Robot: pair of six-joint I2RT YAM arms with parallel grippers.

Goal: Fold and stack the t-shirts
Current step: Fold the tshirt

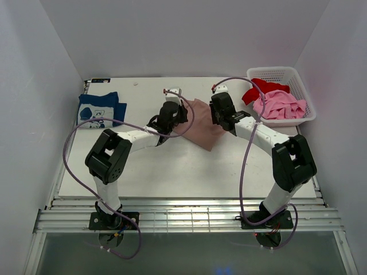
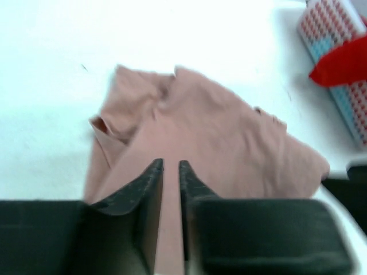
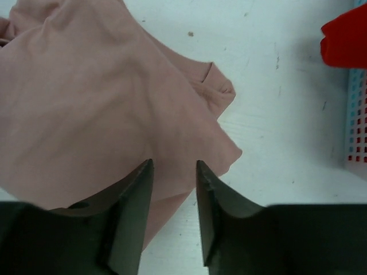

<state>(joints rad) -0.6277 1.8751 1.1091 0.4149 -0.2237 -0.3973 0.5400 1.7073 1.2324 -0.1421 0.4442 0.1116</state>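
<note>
- The dusty pink-tan t-shirt (image 1: pixel 199 130) lies crumpled at the middle of the white table (image 1: pixel 172 172), between the 2 wrists. In the top view it forms a rough wedge. Its long axis runs from upper left to lower right, with 1 corner pointing toward the lower right.
- In the right wrist view a sleeve cuff sticks out toward the right of the frame. The chest print is not visible in any view.
- The left arm rises from its base, bends at the elbow and reaches toward the upper right, with its wrist over the shirt's left edge. The left gripper (image 2: pixel 171 166) is nearly closed, and a strip of the pink-tan cloth on the table shows through the thin gap.
- The right arm mirrors it, angling toward the upper left to the shirt's right edge. The right gripper (image 3: pixel 174 164) has its jaws partly apart with nothing between them.
- There are 4 t-shirts. The navy t-shirt (image 1: pixel 100 107) lies folded at the upper left of the table, its white print showing.
- The red t-shirt (image 1: pixel 262 89) and the bright pink t-shirt (image 1: pixel 281 106) are heaped in the 1 white basket (image 1: pixel 299 80) at the upper right.
</note>
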